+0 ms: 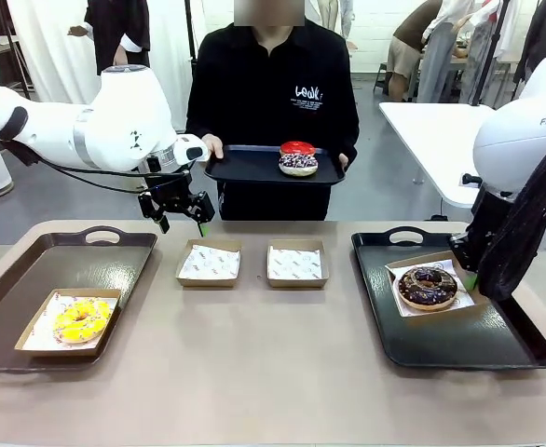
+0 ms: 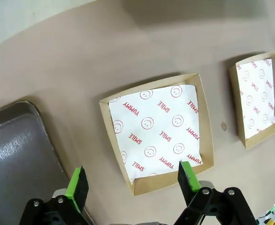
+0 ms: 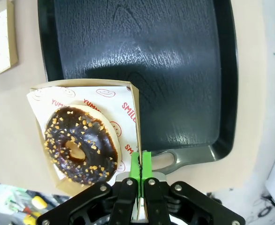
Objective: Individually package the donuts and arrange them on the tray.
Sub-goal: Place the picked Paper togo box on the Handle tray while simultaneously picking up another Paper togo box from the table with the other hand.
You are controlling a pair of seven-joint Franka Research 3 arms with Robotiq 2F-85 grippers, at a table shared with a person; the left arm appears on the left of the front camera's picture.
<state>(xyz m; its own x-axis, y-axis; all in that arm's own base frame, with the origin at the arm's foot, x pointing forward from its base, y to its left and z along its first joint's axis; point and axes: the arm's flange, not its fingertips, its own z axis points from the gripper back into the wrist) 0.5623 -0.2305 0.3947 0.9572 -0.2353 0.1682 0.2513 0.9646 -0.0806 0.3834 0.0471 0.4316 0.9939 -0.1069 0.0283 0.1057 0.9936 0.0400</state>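
Now the left gripper (image 2: 132,178) is hovering open, an empty box (image 2: 156,133) lying straight ahead; the right gripper (image 3: 141,164) is pinching the donut box (image 3: 126,107) by its rim.

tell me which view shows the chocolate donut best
The right wrist view: the chocolate donut sits close in its box, seen from above, hole and orange bits clear. The front view has it small, at a low angle.

Four donuts (image 1: 80,321) (image 1: 297,149) (image 1: 298,165) (image 1: 428,287); four boxes (image 1: 31,340) (image 1: 208,246) (image 1: 294,246) (image 1: 417,261); three trays (image 1: 31,270) (image 1: 245,168) (image 1: 478,345)
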